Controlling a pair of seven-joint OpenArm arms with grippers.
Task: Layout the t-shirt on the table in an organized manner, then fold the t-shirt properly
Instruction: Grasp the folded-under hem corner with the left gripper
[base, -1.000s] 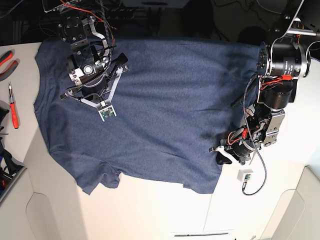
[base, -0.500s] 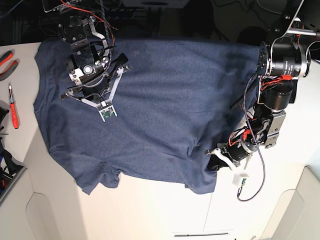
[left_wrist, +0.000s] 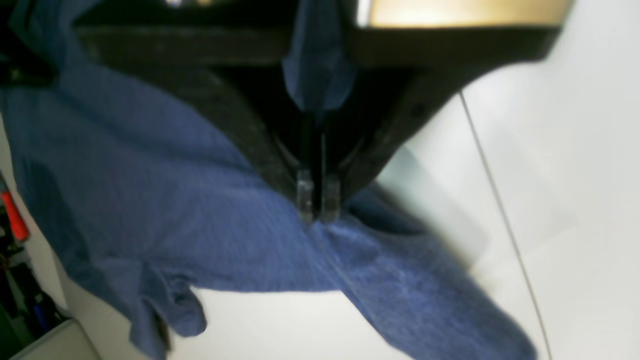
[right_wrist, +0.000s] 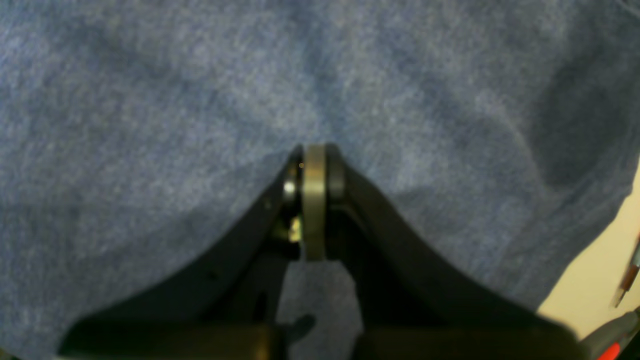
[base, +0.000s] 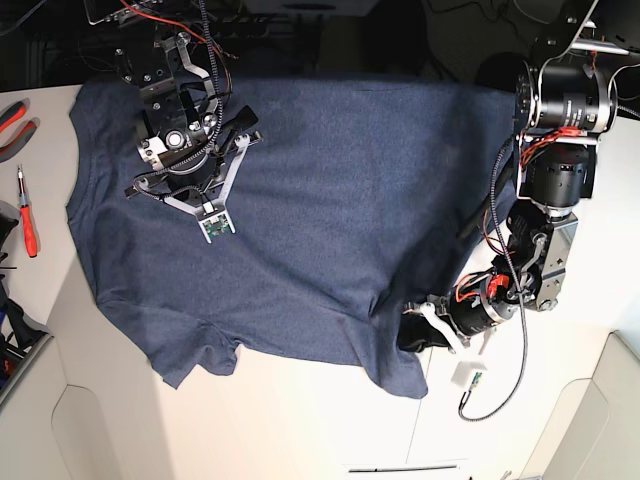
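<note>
Two tools work one garment, and the nearer one matters most for this step: the left tool (left_wrist: 314, 202) is clamped on a pinch of the navy t-shirt (base: 320, 220) at its near hem corner, with a tuft of cloth showing up between the pressed-together fingers. From that pinch the fabric puckers, and wrinkles run inward from the grip in the base view. The shirt lies spread across the off-white surface (base: 300, 420), plain side up, one sleeve crumpled at the near edge on that view's left. To do this well, I judge the left tool should carry the corner low and steadily over the body of the shirt, keeping the fold line straight and parallel to the side seam, without dragging the rest of the cloth along. Farther back, the right tool (right_wrist: 314, 155) has its fingers together with nothing between them, its tip well above the fabric near the shoulder, not touching it. Pressing there would likely anchor the cloth. Red-handled hand tools (base: 25, 215) lie off the shirt's far-left side.
</note>
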